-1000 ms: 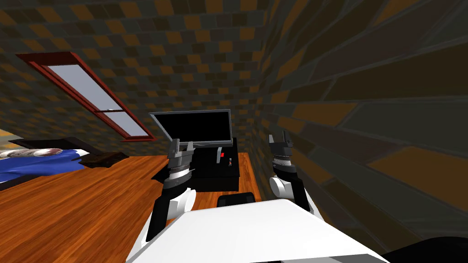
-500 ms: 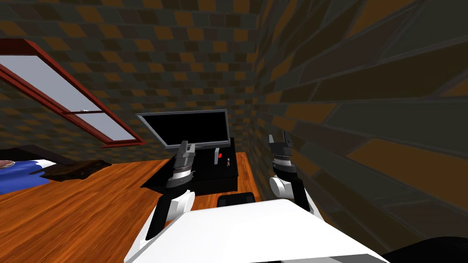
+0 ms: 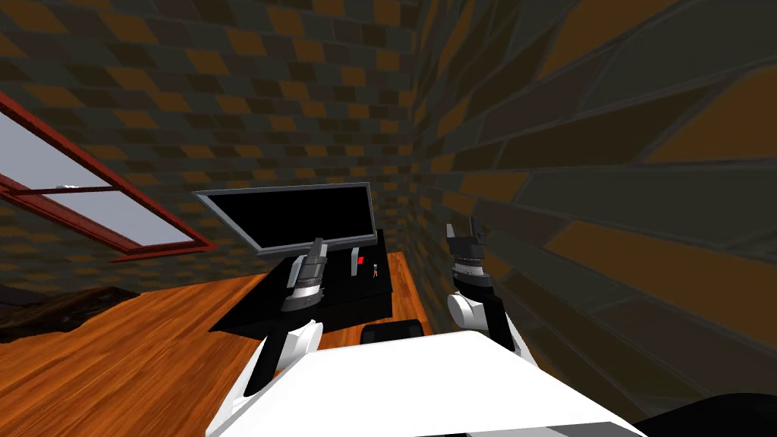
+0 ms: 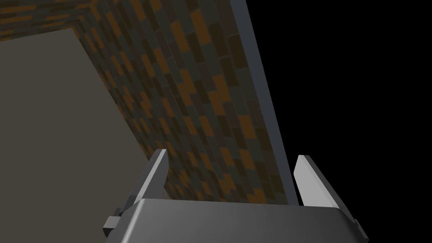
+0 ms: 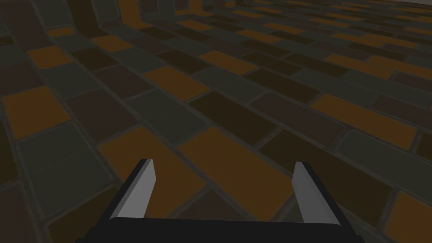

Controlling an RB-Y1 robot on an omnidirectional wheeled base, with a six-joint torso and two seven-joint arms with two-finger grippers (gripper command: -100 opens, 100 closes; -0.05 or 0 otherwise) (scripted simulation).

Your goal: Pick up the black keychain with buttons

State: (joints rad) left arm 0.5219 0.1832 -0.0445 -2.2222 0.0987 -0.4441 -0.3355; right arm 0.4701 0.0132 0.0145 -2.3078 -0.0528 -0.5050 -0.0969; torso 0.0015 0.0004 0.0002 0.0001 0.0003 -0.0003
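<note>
Head view: keychain (image 3: 374, 268) on black stand (image 3: 353, 297)

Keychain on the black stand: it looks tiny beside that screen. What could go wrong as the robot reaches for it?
The keychain lies close by a red item, so the open left gripper might catch the wrong one. The screen stands just behind and could get knocked.

Wall (image 3: 303, 91) bricks orange, brown and dark grey; screen (image 3: 303, 216) black, grey-framed; window frame (image 3: 99, 168) red; floor (image 3: 114, 356) orange-brown wood grain.
</note>
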